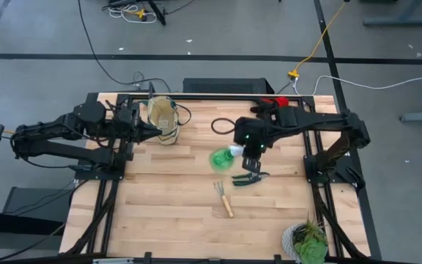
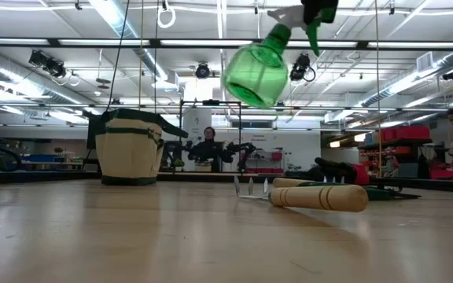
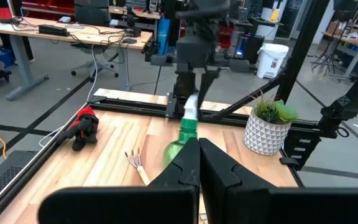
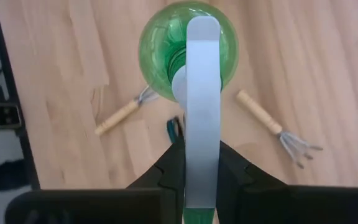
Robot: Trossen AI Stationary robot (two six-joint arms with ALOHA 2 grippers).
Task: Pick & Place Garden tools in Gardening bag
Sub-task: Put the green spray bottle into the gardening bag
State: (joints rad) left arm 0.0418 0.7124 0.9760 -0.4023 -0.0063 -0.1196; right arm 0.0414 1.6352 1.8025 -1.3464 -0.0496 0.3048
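Transport step: right gripper [image 4: 201, 163] pinches sprayer [image 2: 259, 72] aloft; next, carry to bag [image 1: 163, 119]. Left gripper [image 3: 199, 163] pressed together.

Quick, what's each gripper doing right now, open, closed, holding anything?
Left gripper: shut, empty, beside the beige canvas gardening bag.
Right gripper: shut on the white head of the bright green plastic spray bottle, lifted above the table.

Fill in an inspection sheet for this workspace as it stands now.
Surface: wooden table.
Job's things: gardening bag upright near left gripper; spray bottle lifted; rake and shears lying on table; gloves at edge.
Clutter: potted plant at corner.
Grippers: right gripper shut on spray bottle; left gripper shut, empty.
Cables: yellow cable on floor.
Surroundings: person beyond table.
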